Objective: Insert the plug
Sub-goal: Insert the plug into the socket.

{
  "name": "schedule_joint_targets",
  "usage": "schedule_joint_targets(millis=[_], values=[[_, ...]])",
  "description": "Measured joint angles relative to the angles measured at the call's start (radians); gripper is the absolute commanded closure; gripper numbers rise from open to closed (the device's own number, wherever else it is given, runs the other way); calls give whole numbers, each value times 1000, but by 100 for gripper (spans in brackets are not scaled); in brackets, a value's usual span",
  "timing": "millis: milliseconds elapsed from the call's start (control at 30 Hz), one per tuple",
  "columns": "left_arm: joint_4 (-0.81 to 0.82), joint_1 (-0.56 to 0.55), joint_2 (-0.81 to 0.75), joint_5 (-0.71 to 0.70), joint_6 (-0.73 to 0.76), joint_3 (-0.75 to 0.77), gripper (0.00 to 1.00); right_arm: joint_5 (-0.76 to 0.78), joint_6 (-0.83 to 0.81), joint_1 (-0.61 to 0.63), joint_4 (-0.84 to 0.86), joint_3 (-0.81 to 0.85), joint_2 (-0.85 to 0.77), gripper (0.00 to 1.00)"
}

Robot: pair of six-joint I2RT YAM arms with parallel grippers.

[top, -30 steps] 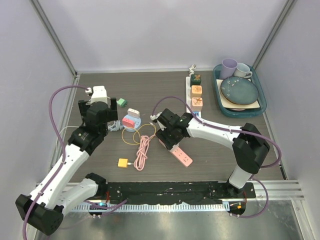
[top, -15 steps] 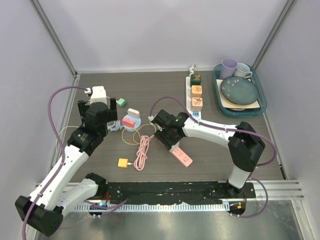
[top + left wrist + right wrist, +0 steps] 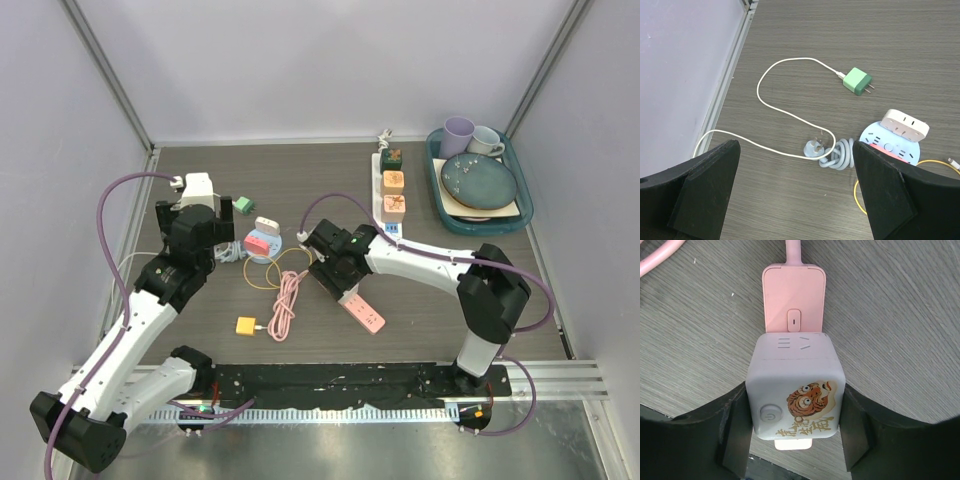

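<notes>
My right gripper [image 3: 795, 427] is around a white cube plug [image 3: 795, 390] with a tiger picture and a power button. The cube sits directly over the pink power strip [image 3: 794, 297], covering part of it; I cannot tell whether it is fully seated. In the top view the right gripper [image 3: 335, 265] is over the strip's far end [image 3: 366, 317]. My left gripper [image 3: 795, 195] is open and empty, held above the table near a grey plug [image 3: 816, 147] with a coiled grey cord [image 3: 838, 155]. In the top view the left gripper [image 3: 207, 248] is left of centre.
A round blue power strip [image 3: 890, 145] carries a white adapter [image 3: 905, 125]. Nearby lie a green charger [image 3: 857, 81] with a white cable [image 3: 775, 107], a yellow cable [image 3: 290, 270], a pink cord [image 3: 285, 300] and a yellow block [image 3: 245, 325]. A white strip with cubes [image 3: 392, 185] and a teal dish tray [image 3: 436, 195] stand at back right.
My right gripper has shifted slightly up with the cube plug over the pink strip. The left arm has not moved.
</notes>
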Motion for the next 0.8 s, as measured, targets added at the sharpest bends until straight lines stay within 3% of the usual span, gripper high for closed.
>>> schedule_joint_targets(millis=[200,300,567,800], values=[[4,0,1,3,2,0,0,29,8,-2,-21,12,-1,18],[5,0,6,17,-8,0,0,39,8,-6,-29,14,-13,14],[-126,0,17,111,-157,2,0,40,21,-12,6,2,-212,14],[-369,0,49,243,-390,3,0,42,42,-13,161,-160,-467,14]])
